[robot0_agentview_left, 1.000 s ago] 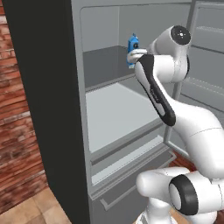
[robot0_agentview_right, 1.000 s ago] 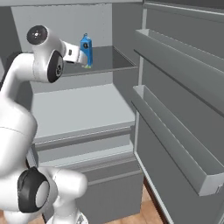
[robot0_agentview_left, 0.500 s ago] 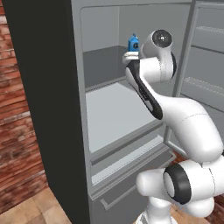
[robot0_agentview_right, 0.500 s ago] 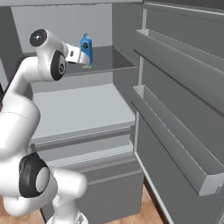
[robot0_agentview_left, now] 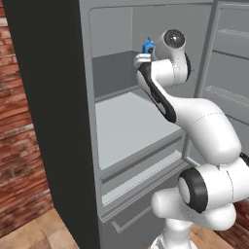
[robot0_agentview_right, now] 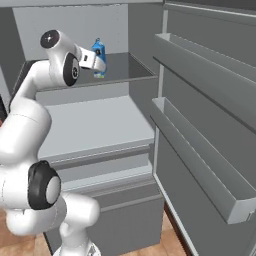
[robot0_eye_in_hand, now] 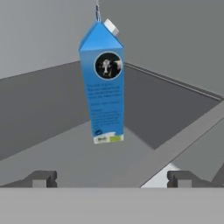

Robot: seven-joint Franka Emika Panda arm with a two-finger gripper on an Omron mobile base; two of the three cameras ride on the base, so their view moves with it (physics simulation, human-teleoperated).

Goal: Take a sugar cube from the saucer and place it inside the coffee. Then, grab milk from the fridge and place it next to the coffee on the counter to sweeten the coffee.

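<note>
The blue gable-top milk [robot0_eye_in_hand: 104, 87] stands upright on the dark upper shelf of the open fridge [robot0_agentview_left: 48, 97], with its round dark mark facing the hand. My gripper [robot0_eye_in_hand: 111, 179] is open and level with the carton's middle, a short way in front of it. Its two fingertips [robot0_eye_in_hand: 41, 178] stand wide apart and touch nothing. From the base, the milk [robot0_agentview_left: 148, 46] peeks out behind the arm's wrist, and the gripper [robot0_agentview_right: 99, 67] sits just in front of the milk [robot0_agentview_right: 98, 54]. The coffee, saucer, sugar cube and counter are out of view.
Below the upper shelf lie a pale middle shelf [robot0_agentview_right: 95, 127] and drawers [robot0_agentview_left: 146, 175]. The fridge door [robot0_agentview_right: 200, 125] stands open on the right with protruding shelf rails. A brick wall [robot0_agentview_left: 19, 160] is to the left of the fridge.
The arm has swung in toward the upper shelf, its elbow joint rising, and the hand has come a little closer to the milk. The carton has not moved.
</note>
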